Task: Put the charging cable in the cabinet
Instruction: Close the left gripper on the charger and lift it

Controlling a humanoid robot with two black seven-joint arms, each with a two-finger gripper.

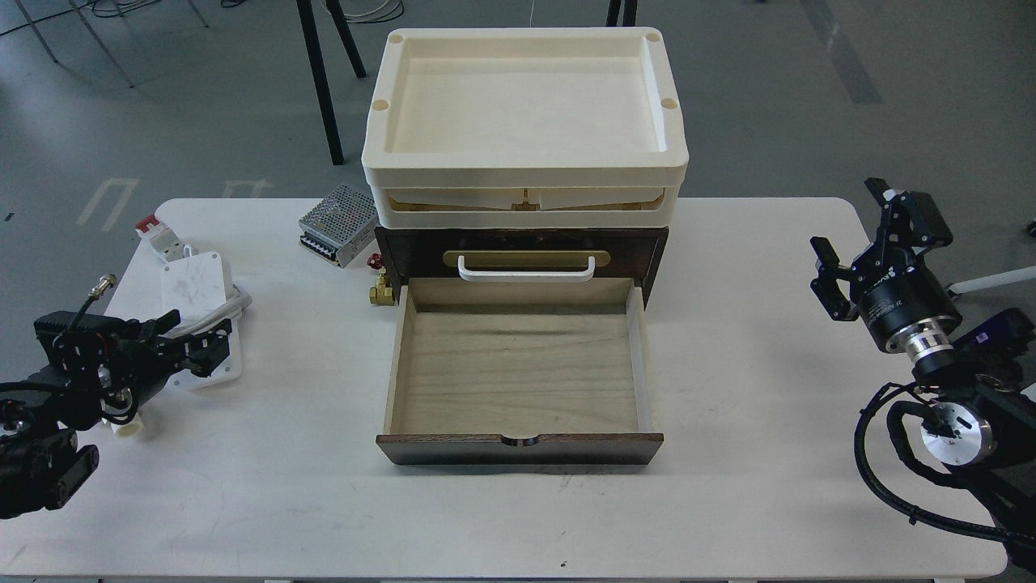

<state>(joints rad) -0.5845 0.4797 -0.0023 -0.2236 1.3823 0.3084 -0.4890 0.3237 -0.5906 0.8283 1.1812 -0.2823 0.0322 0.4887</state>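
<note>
The charging cable point(193, 285), a flat white brick with white cord wound around its middle, lies at the table's left side. My left gripper point(197, 344) comes in from the left, and its fingers are closed across the brick's middle and cord. The cabinet point(522, 241), dark brown, stands at the table's centre with its pale wood drawer point(518, 372) pulled out and empty. My right gripper point(850, 220) is open and empty, raised above the table's right side, far from the cabinet.
Cream trays point(526, 170) are stacked on the cabinet. A perforated metal power-supply box point(340, 223) and a brass fitting point(380, 290) sit left of the cabinet. A red-and-white block point(166, 240) lies behind the brick. A white plastic fitting point(125, 427) sits under my left arm.
</note>
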